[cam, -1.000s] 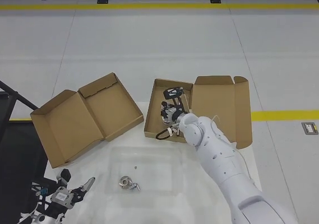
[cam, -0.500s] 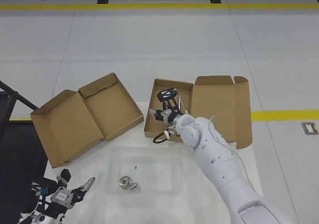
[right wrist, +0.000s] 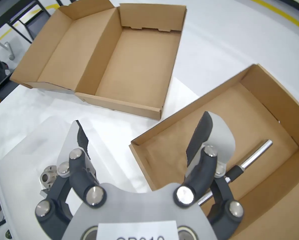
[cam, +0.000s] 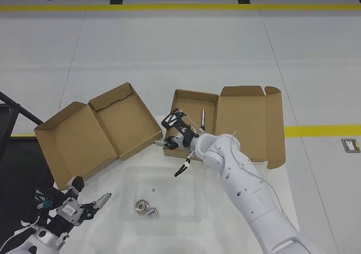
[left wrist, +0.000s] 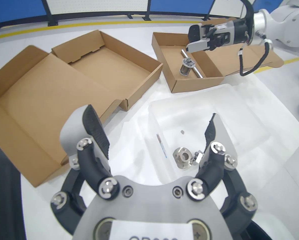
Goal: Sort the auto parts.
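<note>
A metal flange [cam: 142, 206] [left wrist: 182, 156] and a small nut [left wrist: 198, 156] lie in the clear tray [cam: 174, 184] [left wrist: 239, 126]. My left gripper [cam: 86, 206] [left wrist: 151, 113] hovers open just short of the tray, nothing between its fingers. The small cardboard box [cam: 183, 98] [left wrist: 164, 53] [right wrist: 264, 93] holds a steel rod [cam: 202, 117] [left wrist: 193, 63] [right wrist: 254, 156] and a short ribbed cylinder [left wrist: 186, 66]. My right gripper [cam: 166, 131] [left wrist: 193, 39] [right wrist: 142, 122] stands open and empty above that box's wall nearest the large box.
A large open cardboard box [cam: 98, 130] [left wrist: 109, 68] [right wrist: 129, 58] lies empty at the table's left. The small box's lid [cam: 250, 124] lies flat to its right. A black frame [cam: 2, 105] borders the table's left side.
My right gripper has swung left from over the inside of the small box to its left wall, uncovering the rod. The left gripper has shifted slightly up towards the tray.
</note>
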You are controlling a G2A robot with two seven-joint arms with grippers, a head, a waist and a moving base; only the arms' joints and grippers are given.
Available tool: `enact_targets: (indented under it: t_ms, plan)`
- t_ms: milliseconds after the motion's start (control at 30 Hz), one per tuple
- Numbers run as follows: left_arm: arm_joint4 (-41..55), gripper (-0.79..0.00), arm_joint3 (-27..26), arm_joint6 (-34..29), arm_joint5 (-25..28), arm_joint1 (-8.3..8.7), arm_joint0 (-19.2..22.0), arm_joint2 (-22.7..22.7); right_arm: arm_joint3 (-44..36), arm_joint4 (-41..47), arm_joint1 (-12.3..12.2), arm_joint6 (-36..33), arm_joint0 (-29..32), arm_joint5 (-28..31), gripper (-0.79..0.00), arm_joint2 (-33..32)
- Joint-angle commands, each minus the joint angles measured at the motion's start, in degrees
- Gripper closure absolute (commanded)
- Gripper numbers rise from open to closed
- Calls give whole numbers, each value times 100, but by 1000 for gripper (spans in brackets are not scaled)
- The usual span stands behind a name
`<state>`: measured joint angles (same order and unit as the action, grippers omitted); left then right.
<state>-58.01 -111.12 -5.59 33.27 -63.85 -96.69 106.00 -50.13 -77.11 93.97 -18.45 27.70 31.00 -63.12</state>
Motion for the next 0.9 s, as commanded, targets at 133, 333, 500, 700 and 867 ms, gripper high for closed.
enact_targets:
  t_ms: [133, 333, 500, 700, 867]
  plan:
    - [-1, -785, -149, -1078, 1186, 145, 585, -44, -1461, -697, -323, -382, 777, 1088, -785, -290]
    - [-83, -785, -78, -2040, 1988, 271, 1210, -427, -3171, -781, -597, -723, 1753, 2149, -785, -725]
    - [-374, -785, -218, -2472, 2061, 321, 1487, -594, -3171, -781, -597, -723, 1753, 2149, -785, -725]
    - [-374, -785, -218, -2472, 2061, 321, 1487, -594, -3171, -781, -597, -723, 1753, 2149, -785, -725]
    - [-682, -785, -405, -2168, 1578, 298, 1312, -624, -3288, -767, -624, -496, 1853, 2257, -785, -718]
